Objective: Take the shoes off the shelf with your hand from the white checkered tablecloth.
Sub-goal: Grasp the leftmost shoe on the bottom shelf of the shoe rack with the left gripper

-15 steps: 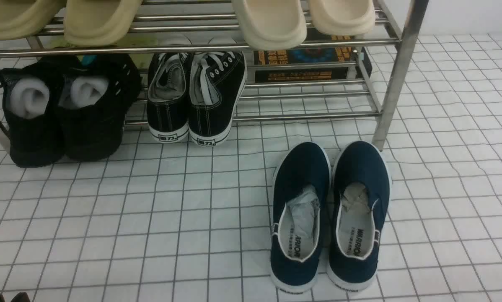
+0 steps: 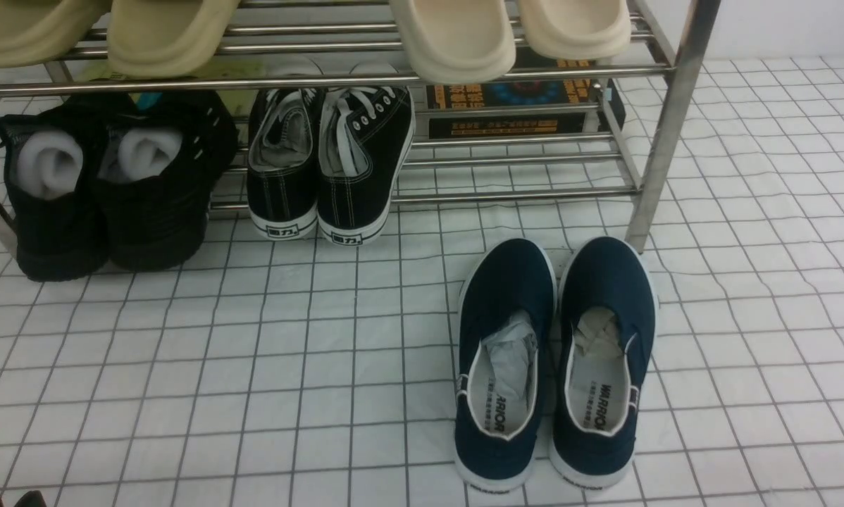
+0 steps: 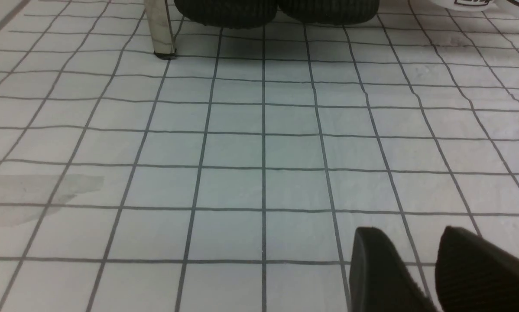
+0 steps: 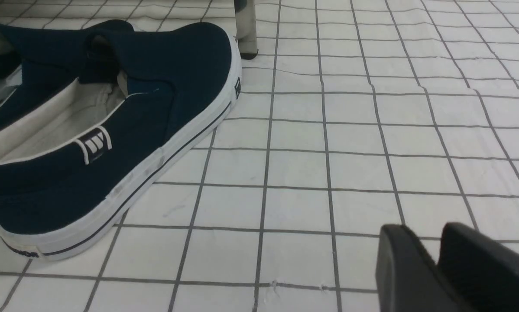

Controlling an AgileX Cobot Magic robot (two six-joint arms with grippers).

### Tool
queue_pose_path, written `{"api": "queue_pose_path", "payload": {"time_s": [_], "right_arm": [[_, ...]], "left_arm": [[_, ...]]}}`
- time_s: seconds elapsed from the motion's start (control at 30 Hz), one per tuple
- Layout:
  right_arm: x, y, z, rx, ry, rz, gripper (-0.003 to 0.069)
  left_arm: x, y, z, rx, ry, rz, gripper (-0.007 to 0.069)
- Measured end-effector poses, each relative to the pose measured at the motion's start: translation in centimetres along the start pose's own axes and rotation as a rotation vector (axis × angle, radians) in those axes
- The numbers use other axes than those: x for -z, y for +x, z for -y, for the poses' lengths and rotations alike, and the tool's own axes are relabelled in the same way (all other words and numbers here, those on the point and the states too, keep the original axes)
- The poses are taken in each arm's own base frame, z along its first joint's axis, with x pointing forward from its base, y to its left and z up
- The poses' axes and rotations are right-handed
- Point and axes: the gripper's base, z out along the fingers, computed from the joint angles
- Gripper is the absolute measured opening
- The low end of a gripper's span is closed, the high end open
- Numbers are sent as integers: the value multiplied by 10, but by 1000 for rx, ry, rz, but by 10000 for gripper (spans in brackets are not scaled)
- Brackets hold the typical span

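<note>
Front view is showing the shoes, the all-black knit pair with white paper stuffed in them, sitting at the left end of the shelf on its lower tier. They're leaning heels-down toward the camera, and the heels are looking like they're resting on the white checkered tablecloth. Just beside them on the same tier, black lace-ups with white soles are leaning the same way. Up top, beige slippers are poking over the front tubes, and a dark box with orange print is sitting behind the lower tier on the right. Navy slip-ons are lying flat on the cloth in front of the right leg, well apart from the black pair. Left wrist view is looking low across the cloth at the black soles beside a steel leg. The left pincer is hovering over bare cloth, well short of the shoes, its fingertips standing barely apart with a sliver of cloth showing between them and nothing in them. Right wrist view is catching the right pincer near the heel of a slip-on without touching it, fingertips standing slightly apart and gripping nothing.
</note>
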Motion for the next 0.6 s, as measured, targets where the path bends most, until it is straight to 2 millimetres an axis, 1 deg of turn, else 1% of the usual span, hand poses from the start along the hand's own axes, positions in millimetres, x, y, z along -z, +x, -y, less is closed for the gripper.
{"api": "queue_pose_path", "payload": {"time_s": [0.17,0.23,0.3,0.33,0.37,0.4,0.43,0.47,0.5,0.53,0.57,0.6], "right_arm": [[0,0,0,0,0,0,158],[0,0,0,0,0,0,158],[0,0,0,0,0,0,159],[0,0,0,0,0,0,160],[0,0,0,0,0,0,162],[0,0,0,0,0,0,162],[0,0,0,0,0,0,163],[0,0,0,0,0,0,164],[0,0,0,0,0,0,166],[0,0,0,0,0,0,167],[0,0,0,0,0,0,169],[0,0,0,0,0,0,169]], "left_arm": [[0,0,0,-1,-1,0,240],[0,0,1,35,7,2,240],[0,-1,5,279,56,9,240],[0,-1,6,341,69,7,240],[0,-1,10,566,113,-6,240],[1,-2,13,748,147,-21,240],[1,-3,15,882,171,-34,240],[1,-3,15,907,176,-37,240],[1,-4,17,1049,203,-53,240],[2,-5,18,1130,216,-60,240],[2,-6,19,1188,225,-62,240],[2,-6,19,1194,226,-60,240]]}}
